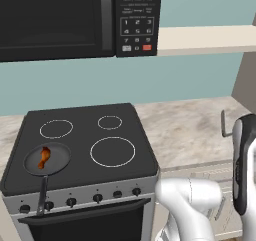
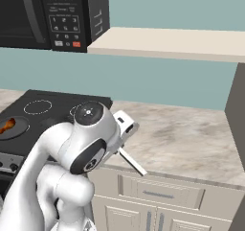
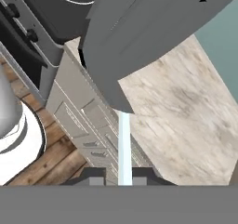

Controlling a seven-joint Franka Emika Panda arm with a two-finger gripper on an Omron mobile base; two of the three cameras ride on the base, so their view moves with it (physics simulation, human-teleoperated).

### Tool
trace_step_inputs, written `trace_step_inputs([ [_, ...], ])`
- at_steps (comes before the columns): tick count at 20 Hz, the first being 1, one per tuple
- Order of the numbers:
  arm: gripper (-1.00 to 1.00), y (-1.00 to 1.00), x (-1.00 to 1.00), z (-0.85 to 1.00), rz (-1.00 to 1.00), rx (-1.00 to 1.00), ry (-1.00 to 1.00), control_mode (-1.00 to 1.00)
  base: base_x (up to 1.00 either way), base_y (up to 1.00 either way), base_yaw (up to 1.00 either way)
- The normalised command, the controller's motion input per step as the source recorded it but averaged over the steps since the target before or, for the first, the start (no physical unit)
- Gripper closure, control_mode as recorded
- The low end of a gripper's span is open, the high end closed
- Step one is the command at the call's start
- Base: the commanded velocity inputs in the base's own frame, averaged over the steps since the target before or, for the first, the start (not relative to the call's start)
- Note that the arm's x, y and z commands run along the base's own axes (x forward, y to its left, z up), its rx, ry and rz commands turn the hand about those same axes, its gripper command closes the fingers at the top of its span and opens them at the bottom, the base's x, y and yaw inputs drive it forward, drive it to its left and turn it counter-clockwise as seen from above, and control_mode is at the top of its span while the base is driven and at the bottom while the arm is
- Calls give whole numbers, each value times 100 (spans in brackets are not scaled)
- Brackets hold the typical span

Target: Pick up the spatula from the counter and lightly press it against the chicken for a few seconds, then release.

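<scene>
My gripper (image 3: 119, 172) is shut on the spatula's pale handle (image 3: 124, 141), which runs up from between the fingertips to a broad grey blade (image 3: 139, 46). From the right base view the spatula (image 2: 134, 163) shows as a thin pale bar slanting down past the counter's front edge, out from the gripper. The chicken (image 1: 44, 157), an orange-brown piece, lies in a dark frying pan (image 1: 57, 160) on the stove's front left burner. It also shows at the left edge as the chicken (image 2: 7, 126). The spatula is well to the right of the pan and apart from it.
The black stove (image 1: 80, 135) has a marbled counter (image 1: 190, 130) to its right. A microwave (image 1: 75, 20) hangs above and a pale shelf (image 2: 172, 43) runs along the wall. Cabinet drawers (image 2: 158, 191) sit under the counter. The pan's handle (image 1: 42, 195) sticks out over the stove front.
</scene>
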Motion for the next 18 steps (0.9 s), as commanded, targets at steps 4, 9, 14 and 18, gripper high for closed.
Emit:
trace_step_inputs([
  [4,100,25,-51,11,2,-4,0,-100,0,0,0],
  [9,100,33,-41,10,0,-6,0,-100,0,0,0],
  [14,100,36,-30,11,0,-5,0,-100,0,0,0],
  [18,100,26,-22,10,0,-2,0,-100,0,0,0],
])
